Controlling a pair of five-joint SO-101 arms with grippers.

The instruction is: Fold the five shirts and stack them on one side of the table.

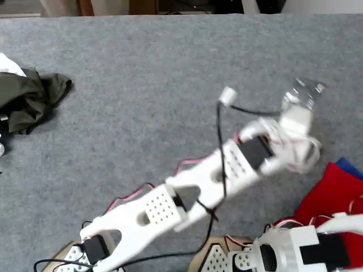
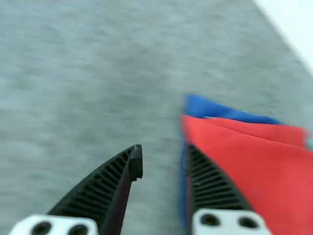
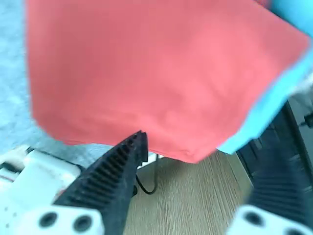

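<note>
A folded red shirt (image 1: 332, 195) lies at the table's right edge on top of a blue shirt (image 1: 347, 167). My left arm stretches across the table, and its gripper (image 1: 300, 101) hovers beyond the stack. In the left wrist view the left gripper (image 2: 164, 161) is open and holds nothing, with the red shirt (image 2: 254, 161) and the blue shirt (image 2: 215, 107) beside one finger. My right gripper (image 3: 205, 154) is open just off the edge of the red shirt (image 3: 161, 73), where a light blue layer (image 3: 281, 81) shows underneath. A crumpled dark olive shirt (image 1: 31, 99) lies at the far left.
Grey cloth covers the table (image 1: 147, 85). A bit of white fabric (image 1: 8, 63) pokes out behind the olive shirt. The right arm's base (image 1: 306, 252) stands at the front right, by the red stack. Wooden floor (image 3: 195, 200) lies past the table edge.
</note>
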